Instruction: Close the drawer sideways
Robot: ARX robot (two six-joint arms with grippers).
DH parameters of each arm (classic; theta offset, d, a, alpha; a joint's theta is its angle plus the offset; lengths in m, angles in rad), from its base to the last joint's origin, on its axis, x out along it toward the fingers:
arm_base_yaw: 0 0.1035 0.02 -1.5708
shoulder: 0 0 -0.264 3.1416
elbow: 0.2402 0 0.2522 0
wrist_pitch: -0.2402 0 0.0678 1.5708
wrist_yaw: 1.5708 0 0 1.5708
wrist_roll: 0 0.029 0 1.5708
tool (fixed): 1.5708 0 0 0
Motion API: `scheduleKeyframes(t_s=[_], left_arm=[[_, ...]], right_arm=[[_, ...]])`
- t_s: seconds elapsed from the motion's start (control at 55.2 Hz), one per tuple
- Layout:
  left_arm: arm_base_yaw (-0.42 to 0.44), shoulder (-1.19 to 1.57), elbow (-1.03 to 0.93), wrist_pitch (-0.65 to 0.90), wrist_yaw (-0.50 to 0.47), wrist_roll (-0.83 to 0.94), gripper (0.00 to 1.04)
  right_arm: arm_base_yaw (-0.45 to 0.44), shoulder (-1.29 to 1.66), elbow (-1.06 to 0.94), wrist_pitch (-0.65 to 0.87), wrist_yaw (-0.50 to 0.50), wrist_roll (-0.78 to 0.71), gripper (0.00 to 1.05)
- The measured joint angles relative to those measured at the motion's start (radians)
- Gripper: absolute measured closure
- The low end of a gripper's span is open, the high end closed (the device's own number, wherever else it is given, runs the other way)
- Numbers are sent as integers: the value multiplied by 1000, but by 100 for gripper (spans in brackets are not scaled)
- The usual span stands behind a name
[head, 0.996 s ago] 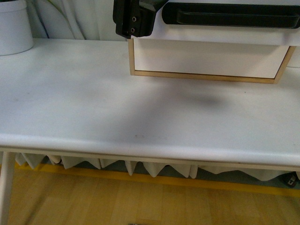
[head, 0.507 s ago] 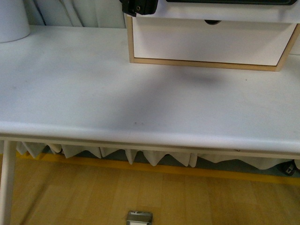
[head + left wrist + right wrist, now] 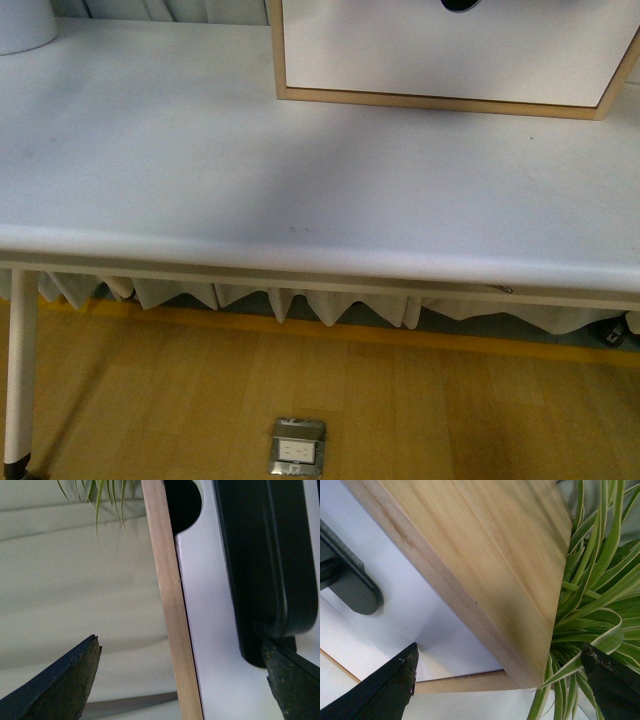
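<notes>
In the left wrist view the drawer (image 3: 215, 630) shows its white front, long black bar handle (image 3: 265, 570) and half-round notch (image 3: 184, 505), next to a light wood edge (image 3: 170, 605). My left gripper (image 3: 180, 680) is open, its fingertips (image 3: 60, 680) either side of that edge and the handle's end, holding nothing. My right gripper (image 3: 500, 687) is open and empty, straddling a wooden corner (image 3: 485, 570) of the drawer unit; the handle's end (image 3: 350, 590) shows there. The front view shows only the unit's lower white front (image 3: 440, 55); neither gripper shows.
The unit stands at the back of a white table (image 3: 250, 170). A striped green plant (image 3: 600, 595) is close beside the unit's wooden side. A white pot (image 3: 20, 25) stands at the table's far left. A floor socket (image 3: 298, 448) lies below.
The front view has shifted downward: the black handle and the dark gripper at the top have left the picture, and the floor socket has come into view.
</notes>
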Motion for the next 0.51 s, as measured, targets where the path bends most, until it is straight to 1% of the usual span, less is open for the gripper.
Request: scheduleKeyframes(t_s=[0.272,0.416,0.507], left_arm=[[-1,2,-2,17,-2,-11,6],[0,-53,-107,76,-23,-38,6],[0,-115,-204,124,-42,-74,6]], right_arm=[[-1,-6,-6,11,-7,24,9],[-6,-50,-61,16,-17,64,9],[-18,-117,-140,26,-33,92,9]])
